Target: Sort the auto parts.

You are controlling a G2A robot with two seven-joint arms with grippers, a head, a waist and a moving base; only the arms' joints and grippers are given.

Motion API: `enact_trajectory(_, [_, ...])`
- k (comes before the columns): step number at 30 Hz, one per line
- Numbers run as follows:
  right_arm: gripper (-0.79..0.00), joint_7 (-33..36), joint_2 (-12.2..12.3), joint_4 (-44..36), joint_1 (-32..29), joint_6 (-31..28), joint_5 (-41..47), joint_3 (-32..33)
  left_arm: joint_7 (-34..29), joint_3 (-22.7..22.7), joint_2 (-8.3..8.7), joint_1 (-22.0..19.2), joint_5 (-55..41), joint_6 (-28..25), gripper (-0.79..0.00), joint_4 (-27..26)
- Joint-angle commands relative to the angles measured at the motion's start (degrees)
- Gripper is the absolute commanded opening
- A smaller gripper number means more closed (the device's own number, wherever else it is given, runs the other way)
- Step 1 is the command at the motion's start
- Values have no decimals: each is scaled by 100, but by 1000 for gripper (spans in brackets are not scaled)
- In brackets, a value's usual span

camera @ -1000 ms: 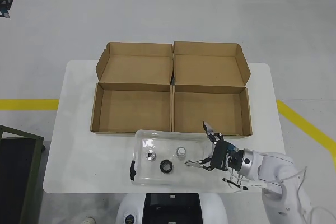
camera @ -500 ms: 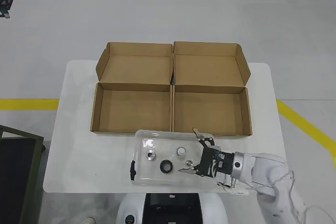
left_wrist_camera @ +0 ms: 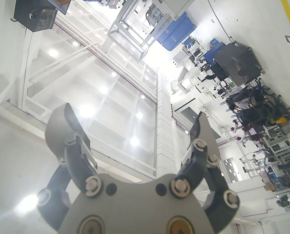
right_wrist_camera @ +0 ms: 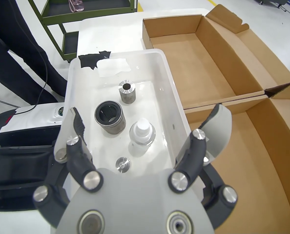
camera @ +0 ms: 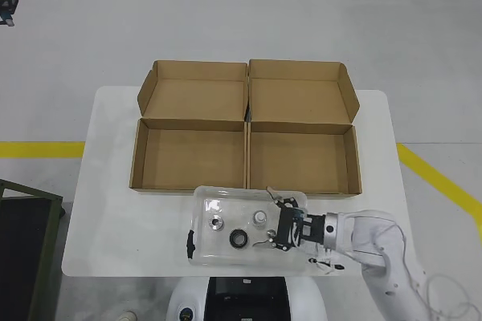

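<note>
A clear plastic bin at the table's front edge holds a silver cylinder, a black ring bearing and a white-capped part. My right gripper hangs open over the bin's right half, its fingers straddling the white-capped part. From the right wrist, the open gripper looks down on the cylinder, the bearing, the white-capped part and a small silver disc. My left gripper is open with nothing in it and points up at the ceiling.
Two open cardboard boxes, left and right, stand side by side just behind the bin, flaps folded back. Nothing lies in them. A green cart stands off the table's left side.
My right gripper has moved left from the bin's right end to above the white-capped part, staying open. The parts have not moved.
</note>
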Motion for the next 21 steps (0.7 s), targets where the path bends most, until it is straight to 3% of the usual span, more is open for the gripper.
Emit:
enact_trajectory(1, [-117, 88, 29, 40, 29, 0, 39, 6, -1, 0, 0, 0, 0, 0, 0, 0])
enact_trajectory(6, [-163, 311, 89, 147, 122, 0, 179, -60, -1, 0, 0, 0, 0, 0, 0, 0])
enact_trajectory(8, [-289, 417, 111, 214, 183, 0, 240, -159, -1, 0, 0, 0, 0, 0, 0, 0])
enact_trajectory(9, [-203, 478, 123, 255, 219, 0, 265, -206, -1, 0, 0, 0, 0, 0, 0, 0])
enact_trajectory(10, [-172, 528, 134, 302, 255, 0, 305, -254, -1, 0, 0, 0, 0, 0, 0, 0])
enact_trajectory(12, [-169, 592, 153, 389, 337, 0, 361, -321, -1, 0, 0, 0, 0, 0, 0, 0])
enact_trajectory(18, [-215, 724, 189, 546, 501, 58, 385, -455, -1, 0, 0, 0, 0, 0, 0, 0])
enact_trajectory(21, [-289, 874, 201, 613, 603, 96, 349, -550, -1, 0, 0, 0, 0, 0, 0, 0])
